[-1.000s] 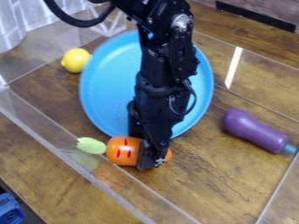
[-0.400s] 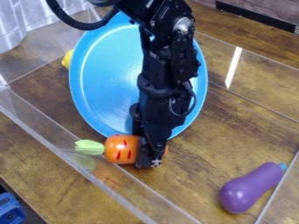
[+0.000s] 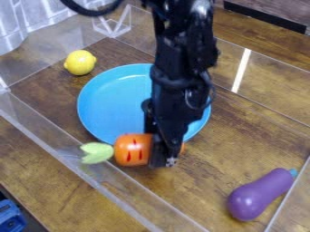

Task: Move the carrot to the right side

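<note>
One carrot (image 3: 130, 150), one lemon (image 3: 80, 62), one eggplant (image 3: 262, 195), one blue plate (image 3: 111, 101) and one black arm, all on a wooden counter (image 3: 49, 136) inside clear walls. The carrot is small, plump and orange, with short dark lines across its body and a pale green leafy top pointing toward the left of the view. It sits just off the plate's near edge, low in the middle of the view, with its right end between the fingers of the end effector (image 3: 158, 159), which points down and is closed on it. The yellow lemon lies beyond the plate at upper left. The purple eggplant lies well apart at lower right.
</note>
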You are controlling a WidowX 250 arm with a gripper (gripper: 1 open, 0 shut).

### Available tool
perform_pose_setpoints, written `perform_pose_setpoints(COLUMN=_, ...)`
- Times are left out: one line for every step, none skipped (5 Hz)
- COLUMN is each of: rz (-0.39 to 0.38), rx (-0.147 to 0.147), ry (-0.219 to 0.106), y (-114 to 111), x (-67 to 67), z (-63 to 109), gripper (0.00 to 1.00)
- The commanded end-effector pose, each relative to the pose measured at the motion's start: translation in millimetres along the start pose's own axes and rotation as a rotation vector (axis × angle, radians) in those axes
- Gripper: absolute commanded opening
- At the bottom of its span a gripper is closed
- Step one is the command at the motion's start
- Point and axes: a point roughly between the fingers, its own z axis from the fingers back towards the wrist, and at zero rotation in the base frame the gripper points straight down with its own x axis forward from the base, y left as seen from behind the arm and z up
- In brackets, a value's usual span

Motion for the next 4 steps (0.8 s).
perform_pose_setpoints(rz=0.016, rx=0.046, ry=-0.047, y=9.9, x=-1.9, z=17.6, gripper=0.0)
perform_pose_setpoints(rz=0.039, rx=0.044, ry=-0.052, y=10.9, x=-10.2, z=23.8, gripper=0.0)
perform_pose_setpoints(rz=-0.045, rx=0.058, ry=-0.067, y=6.6, x=-10.7, z=30.1, gripper=0.0)
perform_pose_setpoints(rz=-0.109, rx=0.058, ry=-0.085, y=2.1, x=-11.9, z=34.1, gripper=0.0)
